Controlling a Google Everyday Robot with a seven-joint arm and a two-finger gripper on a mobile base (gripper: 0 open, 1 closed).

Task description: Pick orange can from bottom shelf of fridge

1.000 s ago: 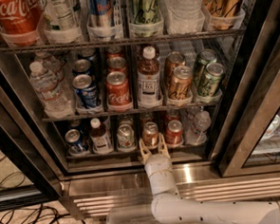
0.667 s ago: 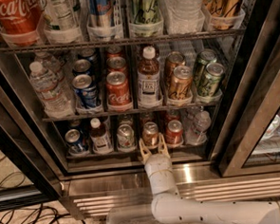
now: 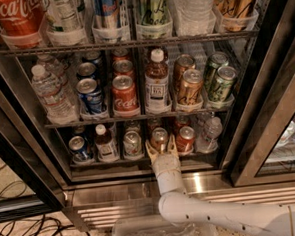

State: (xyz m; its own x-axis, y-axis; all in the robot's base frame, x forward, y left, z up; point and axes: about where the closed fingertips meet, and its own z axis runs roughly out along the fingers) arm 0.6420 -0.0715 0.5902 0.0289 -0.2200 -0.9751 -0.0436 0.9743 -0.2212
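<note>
Fridge point(image 3: 107, 195): tall drinks cooler, racks packed, ribbed steel base along the near edge.
Bottom shelf point(image 3: 115, 162): the lowest, shortest rack, with one row of small cans and bottles.
Blue can point(image 3: 78, 147): far left of that row, well clear of the action.
Brown bottle point(image 3: 105, 142): white cap, just right of the blue can.
Silver can point(image 3: 132, 143): just left of the target, a close neighbour.
Orange can point(image 3: 159, 138): there's our target, coppery and upright with its silver top showing, mid-row at the front of the bottom shelf.
Gripper point(image 3: 162, 149): up from the near side on its white arm, right at the shelf's front edge, lined up on the orange can.
Jaws: spread wide and holding nothing; one finger sits either side of the can's lower part, and I can't tell whether they touch it.
Red can point(image 3: 185, 138): just right of the target, a tight fit.
Water bottle point(image 3: 211, 131): clear plastic, right end of the row.
Key relation: the can lies straight ahead of the jaws, on the far side, its long axis vertical; the jaws' gap runs left-right across it.
Next call: a short push in, then close, I'd say; the fingers could nudge the silver or red can.
</note>
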